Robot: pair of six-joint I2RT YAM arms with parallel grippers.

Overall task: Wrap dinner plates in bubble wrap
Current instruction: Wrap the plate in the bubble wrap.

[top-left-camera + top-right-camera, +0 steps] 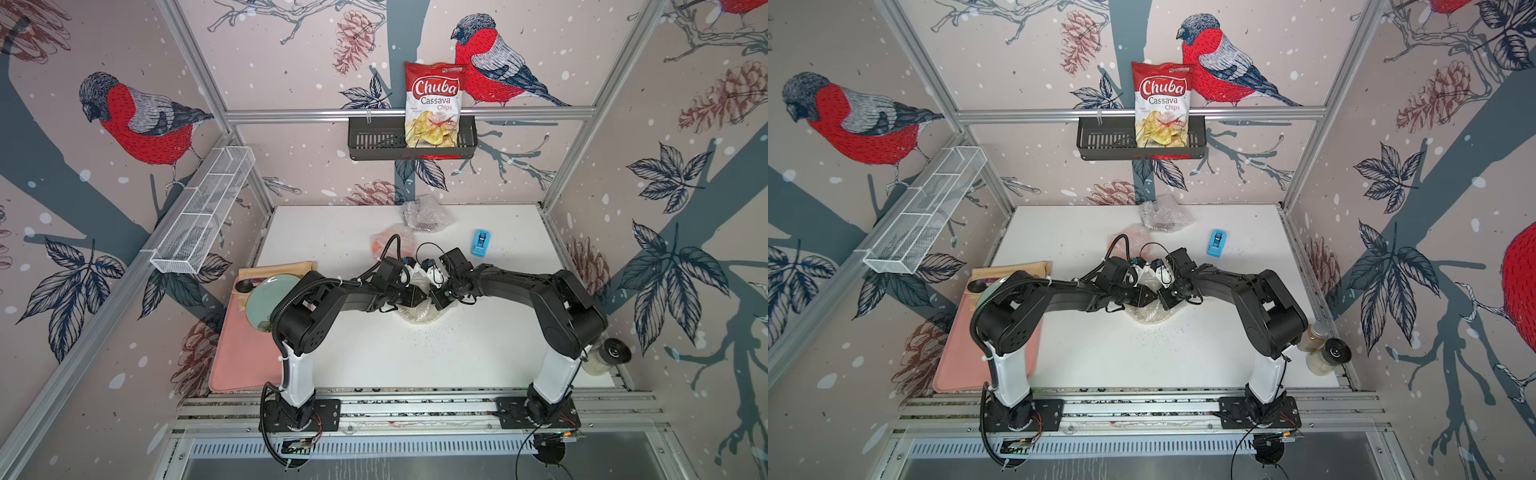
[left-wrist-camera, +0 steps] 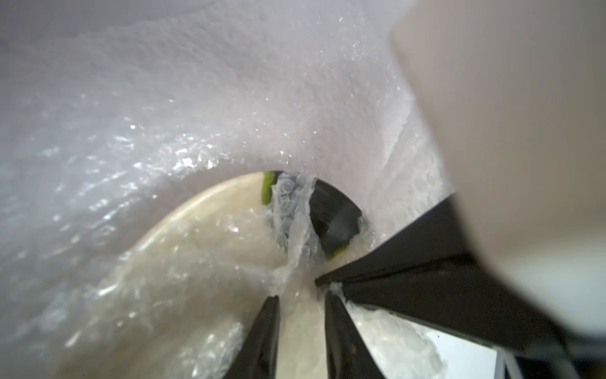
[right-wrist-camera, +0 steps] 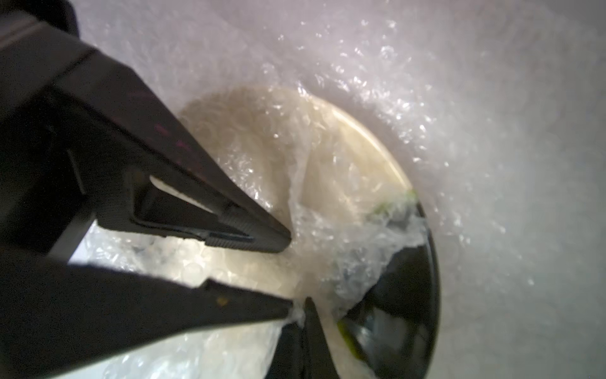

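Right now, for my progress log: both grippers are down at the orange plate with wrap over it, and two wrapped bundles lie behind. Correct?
Not orange. The plate under the left gripper and right gripper is cream with a dark rim, as the left wrist view shows. The rest holds: wrap over it, two wrapped bundles behind.

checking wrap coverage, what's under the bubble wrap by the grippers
A cream plate with a dark rim patch, partly bare. The bubble wrap covers the rest, so its full pattern is hidden.
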